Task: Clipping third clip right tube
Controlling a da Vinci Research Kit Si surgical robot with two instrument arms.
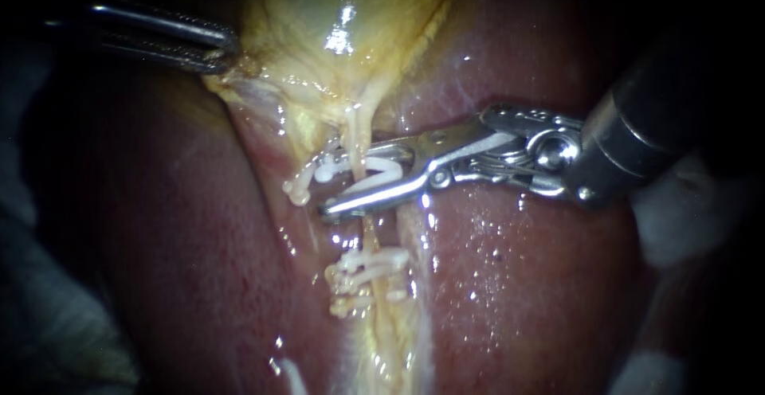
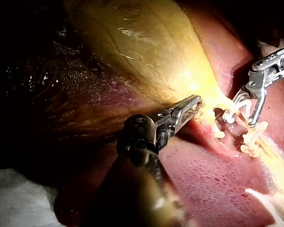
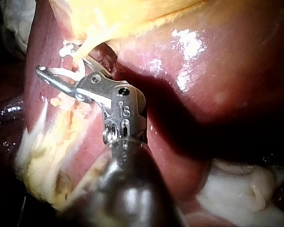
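The right instrument point(image 1: 351, 181), a slim steel shaft with a hinged pair of jaws, reaches in from the right. Its jaws stand apart around the thin pale yellow tube point(image 1: 356, 136) that runs from the far side toward the near side down the middle of the scene. Seated between them, and as far as I can judge touched by both, is an open white plastic clip point(image 1: 382, 166) with the tube passing through its mouth. So the clip looks placed but not yet squeezed home: closing the jaws, checking that it has latched and letting go are all left to do. Nearer along the same strand sits a cluster of closed white clips point(image 1: 362, 271), though I cannot count them surely. One more lone white clip point(image 1: 307, 181) lies just left of the jaws, and I cannot tell which strand it is on. At the far left, the left instrument point(image 1: 223, 54), a dark slender shaft, has its jaws pinched on the edge of the glistening yellow gallbladder point(image 1: 319, 13) and holds the tissue toward the left. The smooth, wet red-brown liver point(image 1: 518, 283) lies on both sides, with soft white padding point(image 1: 677, 224) at the right edge. The lone clip so close to the lower jaw's tip is the likeliest thing to snag.
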